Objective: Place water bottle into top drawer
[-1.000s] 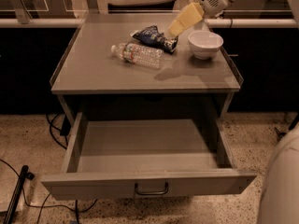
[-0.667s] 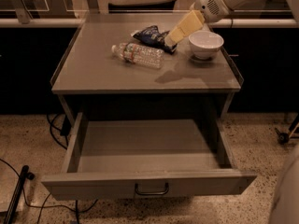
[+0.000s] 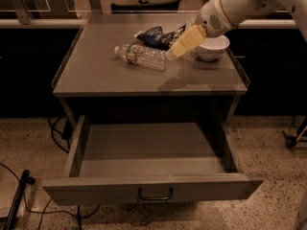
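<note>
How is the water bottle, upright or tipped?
Tipped: the water bottle lies on its side on the tabletop, with the gripper near its bottom end.

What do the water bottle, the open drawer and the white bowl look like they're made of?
Water bottle: clear plastic, glossy, judging by its see-through ribbed body. Top drawer: probably painted metal, matte grey, with thin flat walls and a loop handle. Bowl: smooth white, likely ceramic, possibly plastic. The gripper hovers by the bottle's base end.

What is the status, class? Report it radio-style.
Gripper above tabletop, at base end of water bottle. Bottle lying on tabletop. Top drawer open, nothing in it. Snack bag and bowl close by.
</note>
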Action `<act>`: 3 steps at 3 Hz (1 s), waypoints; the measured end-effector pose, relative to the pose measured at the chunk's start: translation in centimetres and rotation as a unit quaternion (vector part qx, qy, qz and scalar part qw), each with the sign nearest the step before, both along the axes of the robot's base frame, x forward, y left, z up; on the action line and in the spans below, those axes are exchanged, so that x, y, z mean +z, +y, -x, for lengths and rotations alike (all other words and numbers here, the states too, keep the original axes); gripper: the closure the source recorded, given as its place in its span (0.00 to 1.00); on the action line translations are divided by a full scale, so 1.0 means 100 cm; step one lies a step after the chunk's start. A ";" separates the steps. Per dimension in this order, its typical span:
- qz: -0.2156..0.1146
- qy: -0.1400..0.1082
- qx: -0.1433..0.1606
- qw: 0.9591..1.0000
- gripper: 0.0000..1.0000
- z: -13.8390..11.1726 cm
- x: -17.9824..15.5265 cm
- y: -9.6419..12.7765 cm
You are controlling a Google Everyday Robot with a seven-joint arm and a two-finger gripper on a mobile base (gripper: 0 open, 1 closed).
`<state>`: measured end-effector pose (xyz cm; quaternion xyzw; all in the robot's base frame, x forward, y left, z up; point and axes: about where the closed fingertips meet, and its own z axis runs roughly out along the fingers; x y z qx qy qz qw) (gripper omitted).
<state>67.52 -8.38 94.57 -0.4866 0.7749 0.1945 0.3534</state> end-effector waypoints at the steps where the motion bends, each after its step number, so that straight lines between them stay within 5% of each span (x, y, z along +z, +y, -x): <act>1: 0.005 0.013 0.018 1.000 0.00 0.008 -0.016 0.014; 3: 0.033 -0.008 0.042 0.999 0.00 -0.023 -0.027 0.041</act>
